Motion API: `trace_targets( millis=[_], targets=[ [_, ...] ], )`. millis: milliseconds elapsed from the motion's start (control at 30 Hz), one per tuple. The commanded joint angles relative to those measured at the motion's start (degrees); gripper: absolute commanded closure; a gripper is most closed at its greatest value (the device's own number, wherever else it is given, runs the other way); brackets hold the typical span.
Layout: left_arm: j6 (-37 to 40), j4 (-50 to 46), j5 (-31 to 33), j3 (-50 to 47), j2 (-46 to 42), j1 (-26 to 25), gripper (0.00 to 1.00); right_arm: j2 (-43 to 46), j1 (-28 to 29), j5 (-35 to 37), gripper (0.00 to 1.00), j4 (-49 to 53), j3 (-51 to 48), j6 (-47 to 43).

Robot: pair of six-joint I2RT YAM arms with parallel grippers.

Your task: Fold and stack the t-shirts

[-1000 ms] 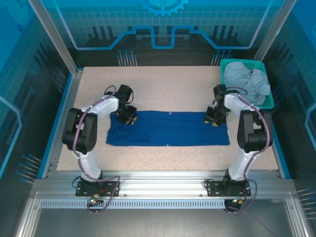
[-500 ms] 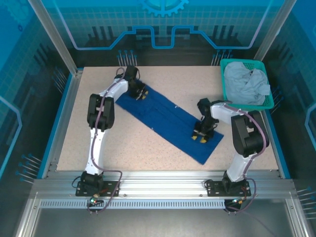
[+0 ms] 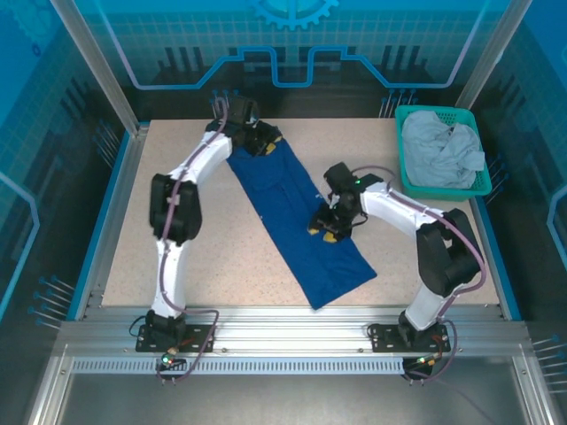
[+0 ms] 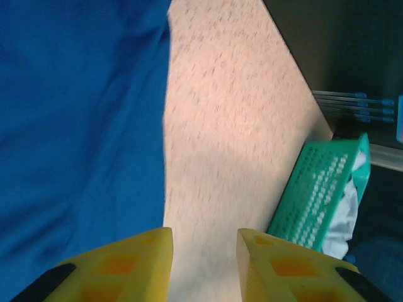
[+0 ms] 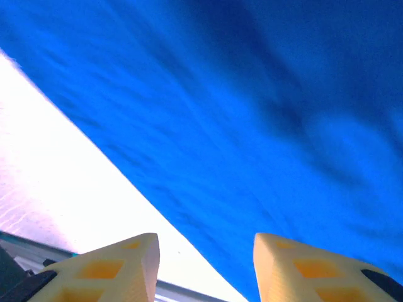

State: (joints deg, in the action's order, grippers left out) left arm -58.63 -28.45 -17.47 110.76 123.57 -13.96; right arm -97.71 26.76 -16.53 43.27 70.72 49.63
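Note:
The royal blue t-shirt (image 3: 297,217), folded into a long strip, lies slanted across the table from the far left toward the near right. Its print is hidden. My left gripper (image 3: 268,142) is at the strip's far end. In the left wrist view that gripper (image 4: 203,236) is open over bare table, with the blue cloth (image 4: 75,126) just to its left. My right gripper (image 3: 324,230) is above the strip's right edge, midway along. In the right wrist view it (image 5: 204,239) is open across the cloth's edge (image 5: 252,126). The light grey t-shirt (image 3: 440,150) lies crumpled in the basket.
The teal mesh basket (image 3: 483,181) stands at the far right corner of the table, and its wall (image 4: 321,189) shows in the left wrist view. Bare speckled tabletop (image 3: 204,257) lies left of the strip. A metal rail (image 3: 283,332) runs along the near edge.
The blue strip has swung from lying crosswise to a steep diagonal. My left gripper went to the far edge with one end. My right gripper moved left and nearer with the other.

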Motion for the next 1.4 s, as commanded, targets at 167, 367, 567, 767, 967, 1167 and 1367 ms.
trace_targets(
  millis=[167,367,567,767,967,1167,1367],
  targets=[
    [-15.8,9.8,0.7,-28.8,-9.1,-0.2,0.75,-18.4,-2.7,0.6,0.65,1.4,20.6,-18.9],
    [-14.7,9.6,1.5,-22.9,-0.4,-0.7,0.78,-27.9,-4.3,1.7,0.66,3.5,29.3,-19.5],
    [-10.9,8.0,0.7,-14.2,8.5,-0.7,0.81,-34.1,-6.4,1.3,0.67,6.9,31.8,-15.1],
    [-6.7,9.5,-2.6,-2.0,17.4,-1.2,0.82,-29.8,-7.5,1.6,0.66,2.6,22.4,-5.9],
    [-6.2,7.8,-4.9,10.9,25.1,-1.0,0.82,-27.3,-7.3,0.1,0.65,-2.3,17.3,3.4],
    [-6.6,6.0,-4.3,15.6,27.4,-0.6,0.81,-29.6,-8.0,3.4,0.65,1.6,21.7,4.5],
    [-1.7,3.7,-2.0,16.2,20.8,-0.4,0.68,-24.8,-6.9,2.8,0.63,-1.6,21.7,3.7]
  ],
)
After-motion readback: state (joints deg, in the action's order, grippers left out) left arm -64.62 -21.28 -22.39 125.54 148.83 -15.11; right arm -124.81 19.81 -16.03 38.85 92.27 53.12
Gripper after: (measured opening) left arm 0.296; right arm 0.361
